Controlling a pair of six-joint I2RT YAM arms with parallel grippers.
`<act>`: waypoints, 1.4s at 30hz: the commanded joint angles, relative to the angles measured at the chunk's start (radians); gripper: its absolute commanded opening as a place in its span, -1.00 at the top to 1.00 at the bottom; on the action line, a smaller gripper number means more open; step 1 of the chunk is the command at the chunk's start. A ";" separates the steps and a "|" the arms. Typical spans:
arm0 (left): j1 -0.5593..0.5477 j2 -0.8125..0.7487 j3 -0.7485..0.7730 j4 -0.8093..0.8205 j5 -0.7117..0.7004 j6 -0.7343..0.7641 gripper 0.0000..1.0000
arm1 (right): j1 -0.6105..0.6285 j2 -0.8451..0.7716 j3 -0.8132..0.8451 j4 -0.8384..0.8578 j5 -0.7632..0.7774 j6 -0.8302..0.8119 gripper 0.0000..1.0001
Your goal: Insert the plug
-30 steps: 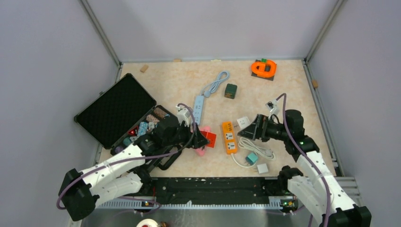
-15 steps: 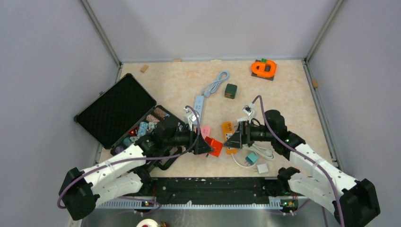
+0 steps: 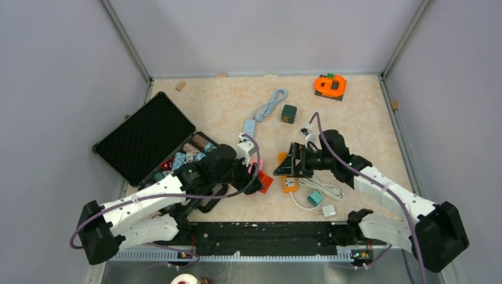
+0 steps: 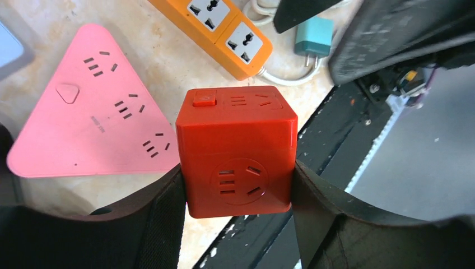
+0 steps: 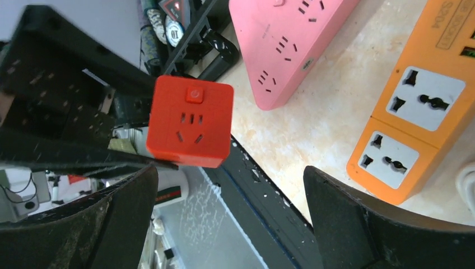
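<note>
Beige marbled tabletop (image 3: 225, 106): left gripper (image 4: 236, 188) pinches a red plastic cube socket (image 4: 235, 140) beside a pink triangular power strip (image 4: 84, 123); right gripper (image 5: 229, 188) gapes opposite, over an orange power strip (image 5: 417, 112); teal plug (image 3: 315, 197) lies beside it.

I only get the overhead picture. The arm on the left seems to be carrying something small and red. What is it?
Observer: It's a red cube with socket holes on its faces and a button on top. The left gripper has it pinched from both sides.
Visitor: Is the other arm holding anything?
Observer: No. The right gripper is wide open and empty, and it faces the cube.
Visitor: What's the pink bit hidden behind the arm?
Observer: A pink power strip, shaped like a triangle. It lies flat on the table beside an orange power strip.
</note>
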 commanded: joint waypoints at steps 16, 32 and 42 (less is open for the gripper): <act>-0.231 -0.004 0.163 -0.175 -0.375 0.270 0.98 | 0.170 0.228 0.115 0.188 -0.064 0.120 -0.96; -0.258 0.011 0.168 -0.145 -0.341 0.275 0.98 | 0.237 0.375 0.121 0.366 -0.133 0.189 -0.56; -0.258 0.011 0.156 -0.135 -0.365 0.273 0.89 | 0.237 0.345 0.132 0.312 -0.100 0.146 -0.32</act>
